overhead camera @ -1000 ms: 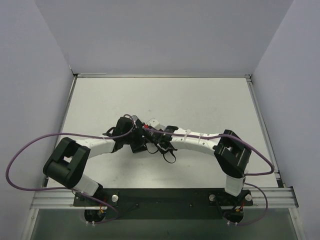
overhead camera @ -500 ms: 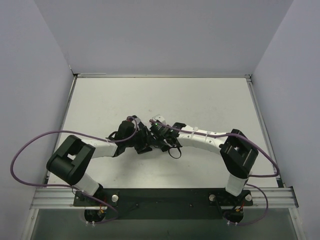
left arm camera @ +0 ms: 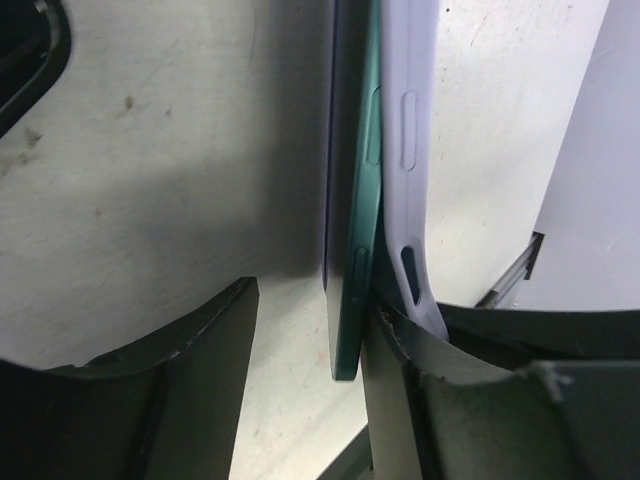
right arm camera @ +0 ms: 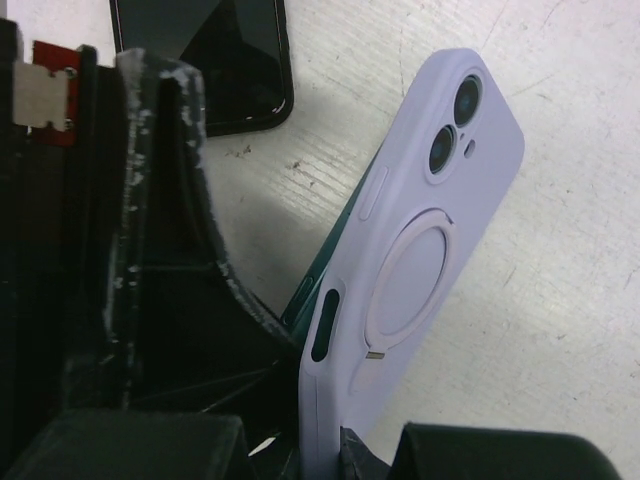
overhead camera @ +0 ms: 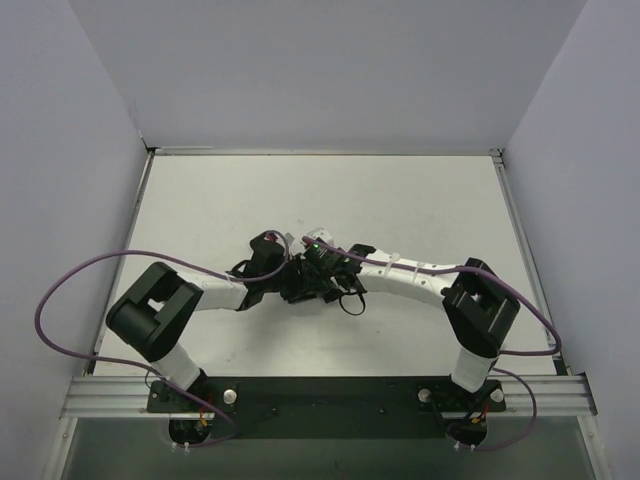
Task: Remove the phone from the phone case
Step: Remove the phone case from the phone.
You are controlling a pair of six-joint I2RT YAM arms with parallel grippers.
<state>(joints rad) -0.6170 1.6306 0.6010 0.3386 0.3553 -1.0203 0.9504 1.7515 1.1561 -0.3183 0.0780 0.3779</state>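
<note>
A white tabletop [overhead camera: 420, 200] is boxed in by plain pale walls [overhead camera: 330, 70]. On my overhead feed both arms reach in and meet near the middle of it, wrists crowded so close that I can't pick out the phone there.

The wrist feeds tell me more. The lilac phone case [right arm camera: 420, 230] is held tilted above the table and throws a shadow on it. Its back, with the camera cutouts and ring stand [right arm camera: 405, 280], faces the right wrist camera. The phone [left arm camera: 352, 300], dark green along its side, sits against the case's open face. On the left wrist feed the two run edge-on, side by side. They are tight together at the far end, and at the near end the phone's corner stands proud of the case lip. So it is partly freed, not out.

The right gripper [right arm camera: 345, 400] looks clamped on the end of the case nearest its camera. One finger [right arm camera: 170, 250] presses in from the phone side and the other sits just under the case back.

The left gripper [left arm camera: 315, 300] has its jaws parted around the near end of the phone alone. One finger [left arm camera: 460, 400] is in the gap between phone and case, against the phone. The other [left arm camera: 150, 400] stands apart from the phone, with bare table showing between.

A black device with a glossy screen [right arm camera: 215, 60] lies flat on the table just beyond the right gripper.
</note>
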